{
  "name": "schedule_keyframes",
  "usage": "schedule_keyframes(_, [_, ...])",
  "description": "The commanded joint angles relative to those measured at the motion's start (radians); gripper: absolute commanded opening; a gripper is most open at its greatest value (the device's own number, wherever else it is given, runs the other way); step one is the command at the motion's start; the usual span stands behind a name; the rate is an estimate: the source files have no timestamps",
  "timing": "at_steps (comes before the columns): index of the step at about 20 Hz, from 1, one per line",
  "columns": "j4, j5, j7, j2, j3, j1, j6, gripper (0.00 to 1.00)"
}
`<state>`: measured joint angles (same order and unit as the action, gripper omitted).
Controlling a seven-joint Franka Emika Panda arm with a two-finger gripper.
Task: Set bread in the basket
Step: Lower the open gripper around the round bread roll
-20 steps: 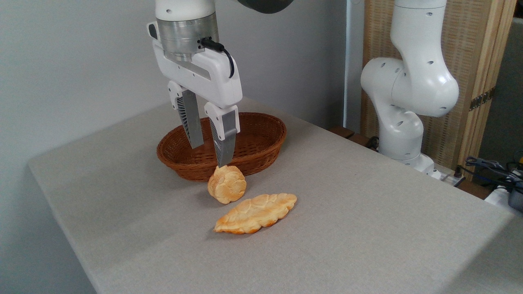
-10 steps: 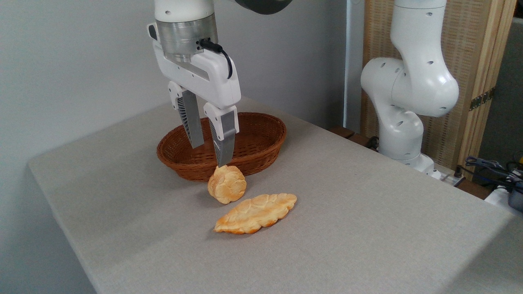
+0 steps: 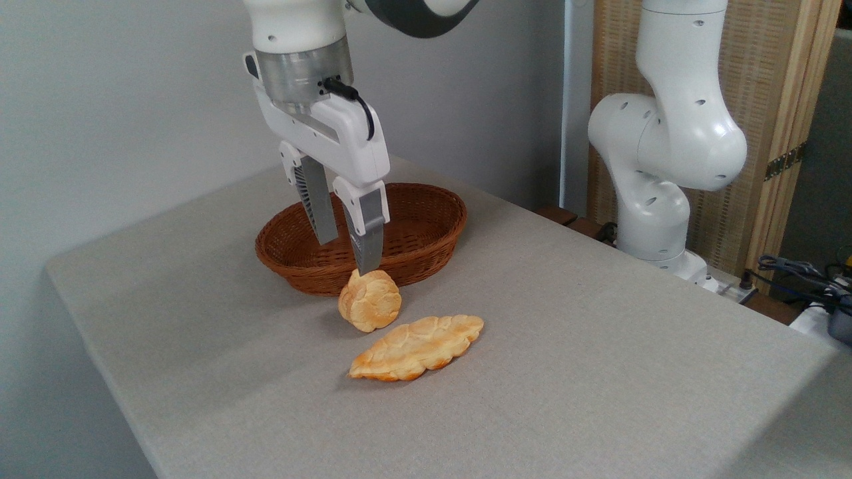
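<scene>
The bread (image 3: 369, 301), a small round golden bun with a crackled top, rests tilted on the grey table just in front of the basket. The basket (image 3: 413, 249) is an oval reddish-brown wicker one, shallow, with nothing showing inside. My gripper (image 3: 347, 256) hangs open over the basket's near rim, fingers pointing down. Its nearer fingertip (image 3: 367, 266) ends right at the bun's top edge; whether they touch I cannot tell. Nothing sits between the fingers.
A longer, flat, leaf-shaped golden bread (image 3: 418, 347) lies in front of the bun. The arm's white base (image 3: 655, 173) stands off the table's right side, with cables (image 3: 799, 273) beyond it. The table (image 3: 566, 372) has edges at left and right.
The gripper has tilted and its upper part has shifted a little down; the two fingers stand as far apart as before. The bun and the flat bread have not moved.
</scene>
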<state>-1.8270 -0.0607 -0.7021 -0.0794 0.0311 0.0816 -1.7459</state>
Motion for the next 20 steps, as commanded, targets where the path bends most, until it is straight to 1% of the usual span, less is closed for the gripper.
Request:
schedule_keyframes(1, [-0.041,-0.062,-0.028,-0.008,-0.008,0.018,0.009,1.00])
schedule_keyframes(4, [-0.073,-0.073,-0.036,-0.007,-0.008,0.039,0.006,1.00])
schedule_keyframes(5, [-0.089,-0.079,-0.036,-0.005,-0.008,0.064,-0.003,1.00])
schedule_keyframes(9, [-0.135,-0.079,-0.036,0.003,-0.008,0.102,-0.055,1.00])
schedule_keyframes(16, [-0.149,-0.071,-0.039,0.013,-0.010,0.109,-0.069,1.00])
schedule_keyframes(20, [-0.149,-0.039,-0.039,0.044,-0.011,0.107,-0.089,0.96])
